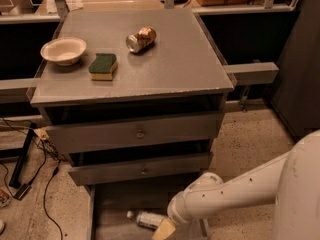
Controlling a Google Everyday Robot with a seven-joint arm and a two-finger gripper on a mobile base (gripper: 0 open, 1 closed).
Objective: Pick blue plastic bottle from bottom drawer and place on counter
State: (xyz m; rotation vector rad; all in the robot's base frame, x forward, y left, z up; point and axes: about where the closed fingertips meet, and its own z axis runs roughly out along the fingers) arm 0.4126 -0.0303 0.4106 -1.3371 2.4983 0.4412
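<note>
Tan pincer (164, 230) beside bottle (147, 219) in drawer (107, 209)

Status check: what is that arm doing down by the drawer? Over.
Gripper down in bottom drawer, beside blue plastic bottle. Bottle lying flat, not lifted. Counter holds bowl, sponge, can.

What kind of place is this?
Likely a lab or workshop mock-up: grey drawer cabinet, loose black cables on speckled floor. The gripper is low in the grey bottom drawer, beside the pale-blue plastic bottle.
</note>
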